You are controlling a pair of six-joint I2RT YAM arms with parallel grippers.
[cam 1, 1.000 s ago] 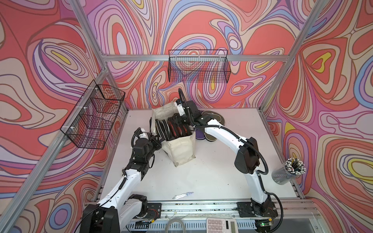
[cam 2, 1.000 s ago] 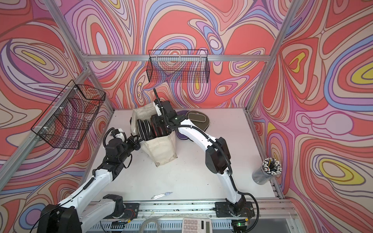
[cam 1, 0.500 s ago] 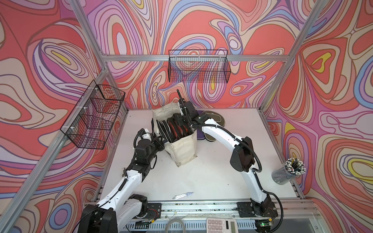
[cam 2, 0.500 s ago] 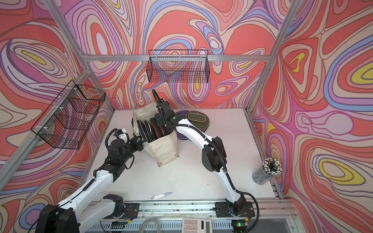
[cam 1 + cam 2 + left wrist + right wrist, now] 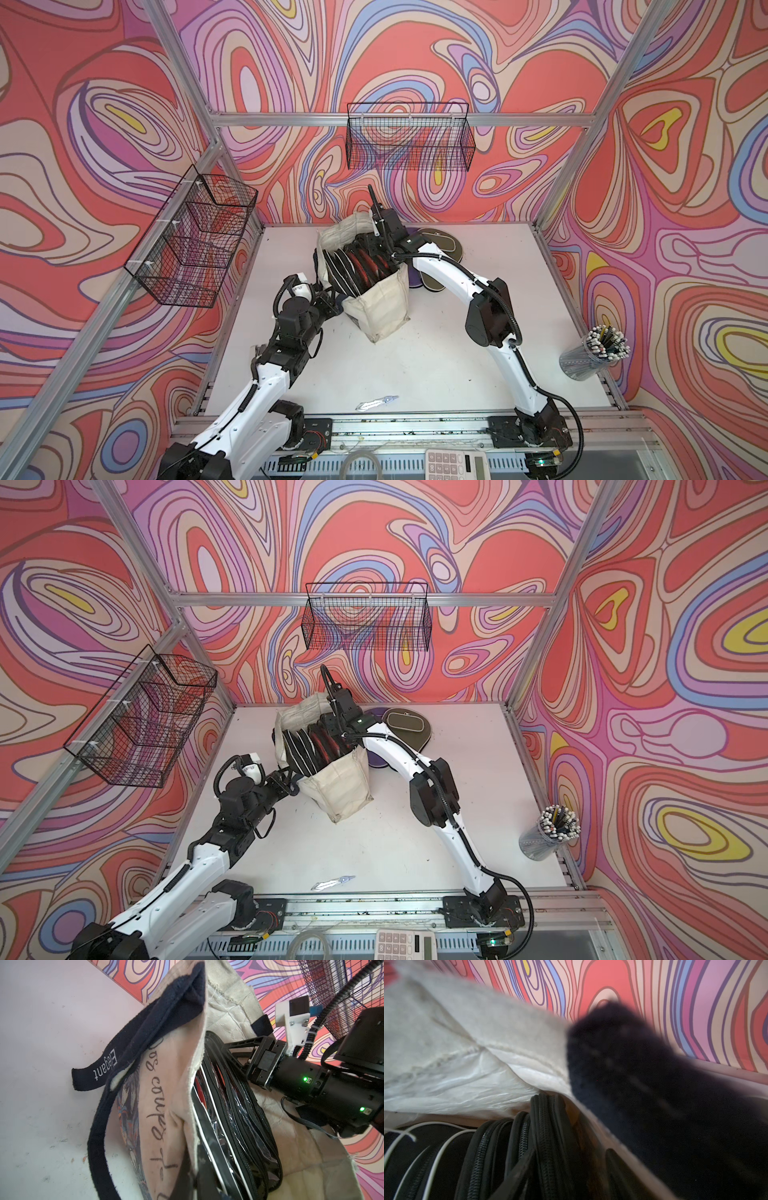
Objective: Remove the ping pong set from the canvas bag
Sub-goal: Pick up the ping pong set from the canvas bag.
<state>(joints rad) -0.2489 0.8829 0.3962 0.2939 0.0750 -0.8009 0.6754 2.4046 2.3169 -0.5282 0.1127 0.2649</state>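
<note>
Right gripper [image 5: 232, 1053] in canvas bag [image 5: 380, 307], jaws astride zippered black case [image 5: 546, 1126].

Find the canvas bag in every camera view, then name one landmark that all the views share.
In a top view: the canvas bag stands mid-table, between the two arms.
In a top view: the bag again, slightly left of centre.
Left wrist: its printed side is close to the camera.
Right wrist: its cream inner wall, blurred, is behind the cases.
Shared landmark: the black zipped cases standing inside the bag.
</note>
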